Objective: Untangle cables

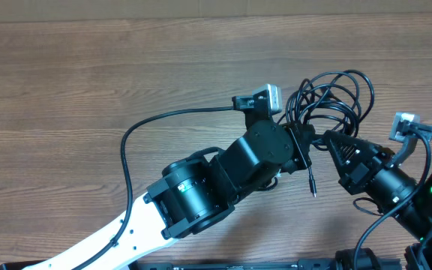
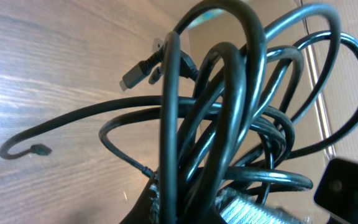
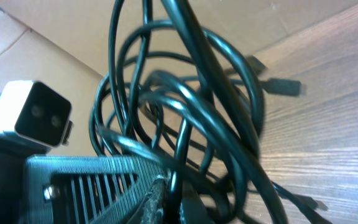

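At the cables, left arm outstretched

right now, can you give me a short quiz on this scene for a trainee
1. True or false: the cables lie in separate straight lines on the table.
2. Which is shut on the cables? A. left gripper only B. right gripper only C. both
3. In the overhead view, what hangs loose just below the grippers?
Key: 1. false, they form one tangled bundle. 2. C. 3. a cable end with its plug.
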